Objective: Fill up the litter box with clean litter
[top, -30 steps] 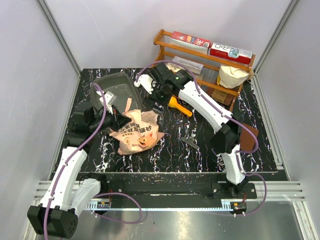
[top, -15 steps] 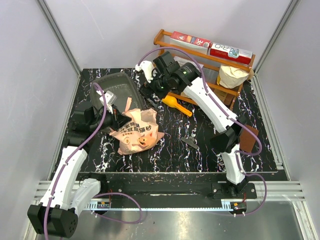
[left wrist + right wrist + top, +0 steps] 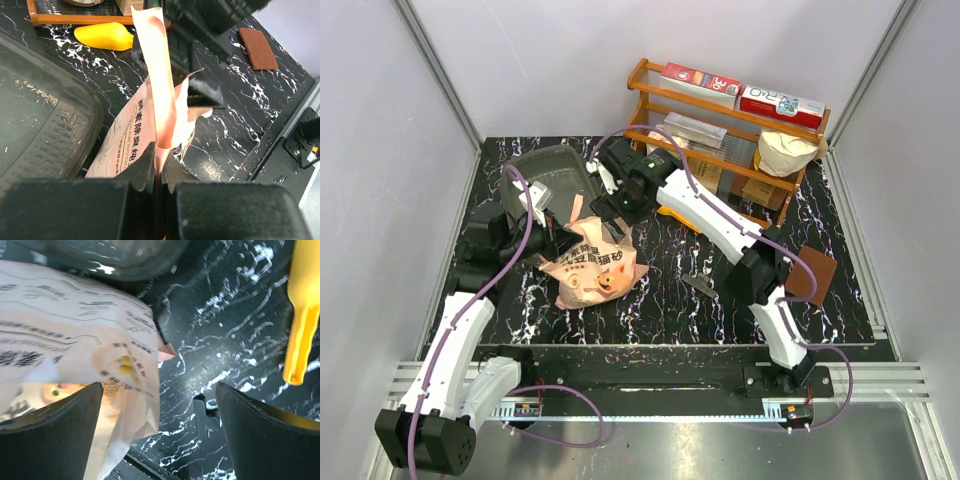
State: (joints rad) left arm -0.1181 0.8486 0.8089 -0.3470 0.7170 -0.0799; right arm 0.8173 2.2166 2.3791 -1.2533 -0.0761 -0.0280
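At the bottom of the left wrist view, the left gripper [image 3: 157, 172] is clamped on a thin upright flap of the pink cat-face litter bag [image 3: 150, 135]. The bag lies on the black marbled table [image 3: 660, 310], centre-left in the overhead view. That hold is slim: if the arm lifts by the flap alone, the film could tear or slide out and the bag would drop. The right gripper [image 3: 160, 425] hangs over the bag's upper end with its fingers spread wide, gripping nothing. If it closes on loose film rather than the mouth edge, it could fold the opening shut. A little litter shows in the litter box, and I judge the rest is inside the bag. The litter box [image 3: 548, 172] sits just beyond the bag at upper left, nearly bare. A tilt begun short of its rim would spill granules onto the table. Farther back, the yellow scoop [image 3: 102, 36] and the wooden rack [image 3: 720, 110] crowd the right arm's swing.
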